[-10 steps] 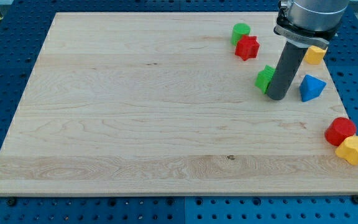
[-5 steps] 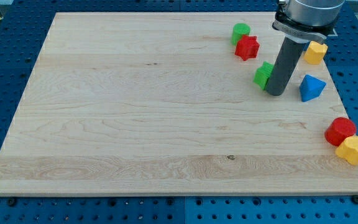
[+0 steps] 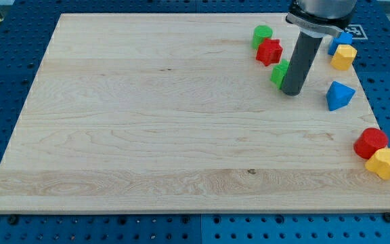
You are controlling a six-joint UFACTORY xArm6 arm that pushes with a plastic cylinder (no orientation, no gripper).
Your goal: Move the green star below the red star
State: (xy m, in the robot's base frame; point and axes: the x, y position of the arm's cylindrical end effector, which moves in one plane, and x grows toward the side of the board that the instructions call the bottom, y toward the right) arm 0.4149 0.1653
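The red star (image 3: 269, 51) lies near the view's top right on the wooden board (image 3: 147, 122). The green star (image 3: 278, 72) sits just below and slightly right of it, close to it, and is partly hidden by my rod. My tip (image 3: 290, 92) rests on the board against the green star's right lower side.
A green round block (image 3: 262, 34) touches the red star's upper left. A yellow block (image 3: 343, 57) and a blue block (image 3: 340, 41) lie at the top right. A blue block (image 3: 338, 95) lies to the right of my tip. A red round block (image 3: 370, 142) and a yellow block (image 3: 384, 163) sit at the right edge.
My tip has moved up and to the left, pushing the green star up-left toward the red star. The blue block at the top right has come into view.
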